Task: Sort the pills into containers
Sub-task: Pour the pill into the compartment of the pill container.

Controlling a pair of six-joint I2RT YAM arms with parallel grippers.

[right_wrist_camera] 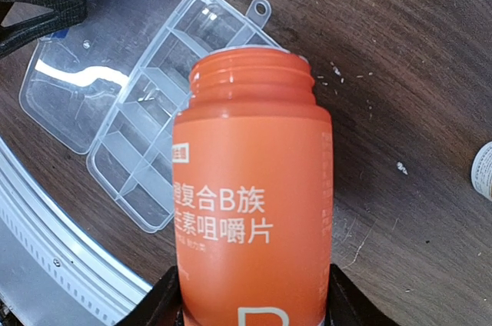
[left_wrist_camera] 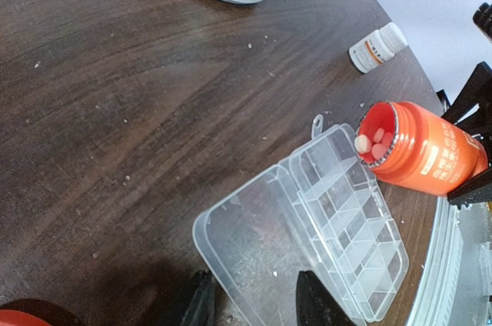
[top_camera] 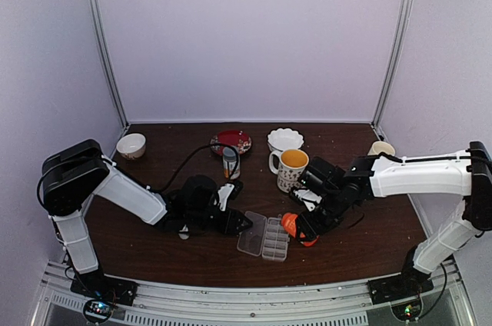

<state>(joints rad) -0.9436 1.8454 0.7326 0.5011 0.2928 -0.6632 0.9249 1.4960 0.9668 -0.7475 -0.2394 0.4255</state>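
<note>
At the tab end of the pill box (left_wrist_camera: pixel 350 226), your right tool (right_wrist_camera: pixel 252 307) clamps the orange bottle (right_wrist_camera: pixel 250 187), tipped on its side with pills (left_wrist_camera: pixel 372 144) at its open mouth. Your left tool (left_wrist_camera: pixel 256 303) stands part open at the flat lid's (left_wrist_camera: pixel 246 241) edge, gripping nothing. The containers (left_wrist_camera: pixel 361 245) lie uncovered on the tabletop (left_wrist_camera: pixel 115 111).
</note>
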